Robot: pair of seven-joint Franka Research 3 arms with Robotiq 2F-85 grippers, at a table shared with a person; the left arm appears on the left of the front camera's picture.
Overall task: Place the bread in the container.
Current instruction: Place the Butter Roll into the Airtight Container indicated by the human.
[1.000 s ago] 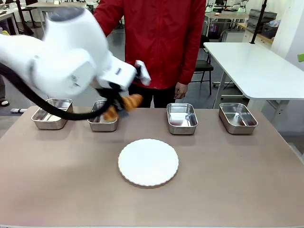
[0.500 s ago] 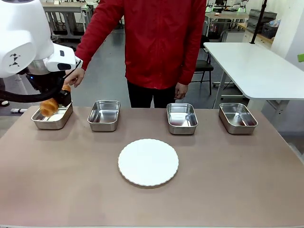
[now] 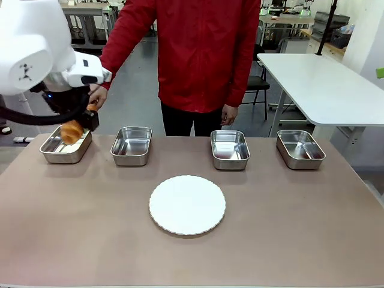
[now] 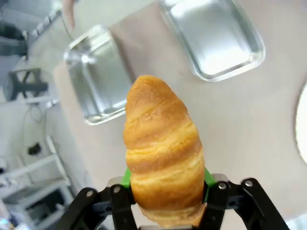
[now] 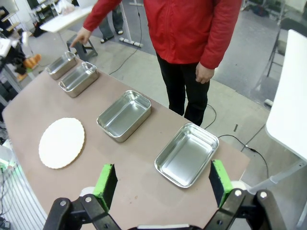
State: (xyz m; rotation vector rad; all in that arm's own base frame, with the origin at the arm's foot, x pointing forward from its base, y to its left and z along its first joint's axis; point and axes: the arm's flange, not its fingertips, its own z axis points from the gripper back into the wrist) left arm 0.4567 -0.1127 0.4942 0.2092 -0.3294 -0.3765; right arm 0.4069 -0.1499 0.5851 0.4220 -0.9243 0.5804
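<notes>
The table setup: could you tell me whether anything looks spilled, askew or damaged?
Nothing stands out. The four trays sit in a row, none tipped, the white plate lies flat, and the croissant looks intact in the left pincer above the leftmost tray.

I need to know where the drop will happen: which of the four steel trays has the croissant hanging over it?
The tray at the robot's far left. The left hand holds the croissant above it; the others sit farther right.

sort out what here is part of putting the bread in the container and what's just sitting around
Part of the job:
- bread, clamped in the left gripper
- container, the leftmost tray, under the bread; the person's hand points down at it

Just lying about:
- white plate
- three other steel trays
- right gripper, open
</notes>
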